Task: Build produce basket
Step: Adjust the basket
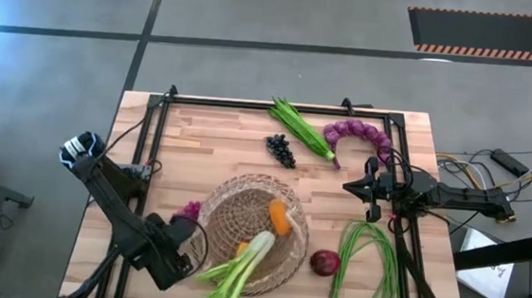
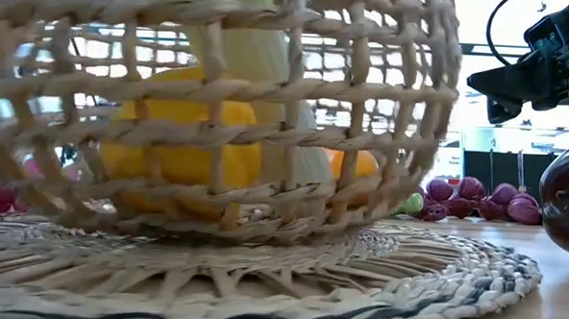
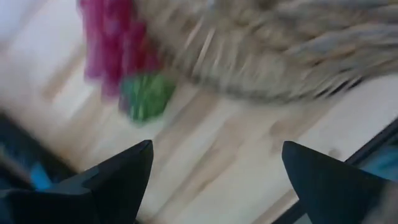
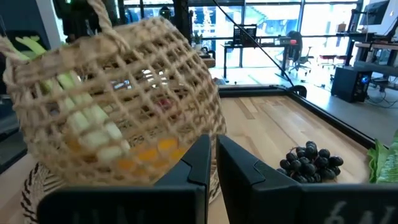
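Observation:
The tan wicker basket (image 1: 242, 209) stands on a woven mat at the table's middle. It holds a leek (image 1: 243, 261), whose green leaves stick out over the near rim, and orange peppers (image 1: 280, 217). My left gripper (image 1: 186, 236) is open, raised well above the table beside the basket's left side, with purple grapes (image 3: 106, 43) just ahead of it. My right gripper (image 1: 347, 186) is shut and hovers right of the basket (image 4: 112, 93), empty. Dark grapes (image 1: 280, 150), green pods (image 1: 301, 128), a purple onion string (image 1: 357, 135), a red onion (image 1: 325, 261) and green beans (image 1: 367, 257) lie on the table.
A black metal frame (image 1: 250, 105) runs along the table's far edge and down both sides. Cables and gear (image 1: 493, 167) lie off the right edge. Bare wood (image 1: 200, 144) shows at the far left of the table.

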